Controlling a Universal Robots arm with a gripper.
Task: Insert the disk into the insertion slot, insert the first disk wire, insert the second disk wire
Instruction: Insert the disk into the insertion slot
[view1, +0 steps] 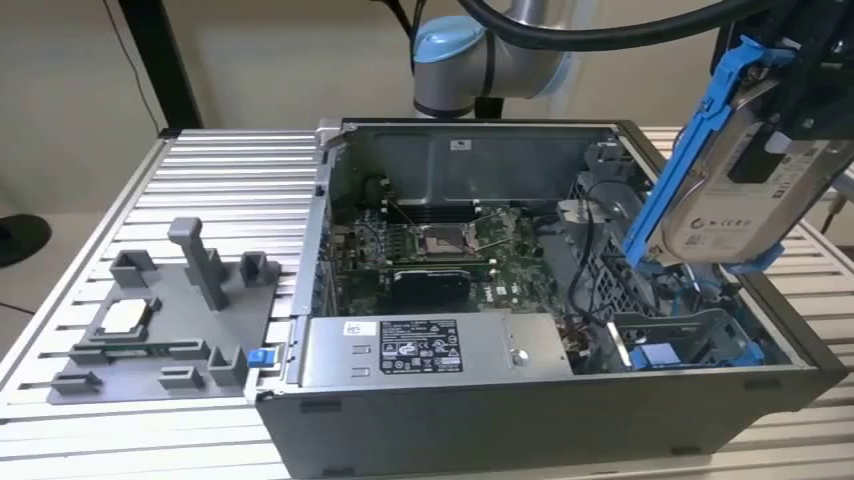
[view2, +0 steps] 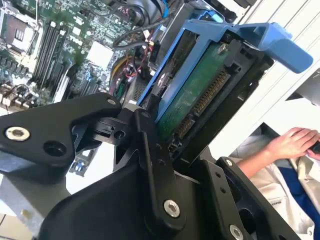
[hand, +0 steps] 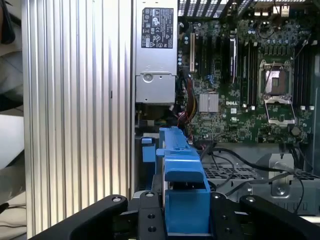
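1. The gripper (hand: 186, 222) is closed on the disk (view1: 734, 190), clamping it from 2 sides.
2. The disk hangs over the open computer case (view1: 534, 425), at the exterior view's right, and is not yet seated.
3. The disk's long axis stands steeply tilted. Its lower end points toward the blue-railed drive bay (view1: 674, 345) below.

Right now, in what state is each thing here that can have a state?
Grey metal computer case: lying flat, side open.
Grey power-supply box: mounted inside.
Silver hard drive in its blue plastic caddy: held tilted above the case, not inserted.
Black gripper: shut on the caddy.
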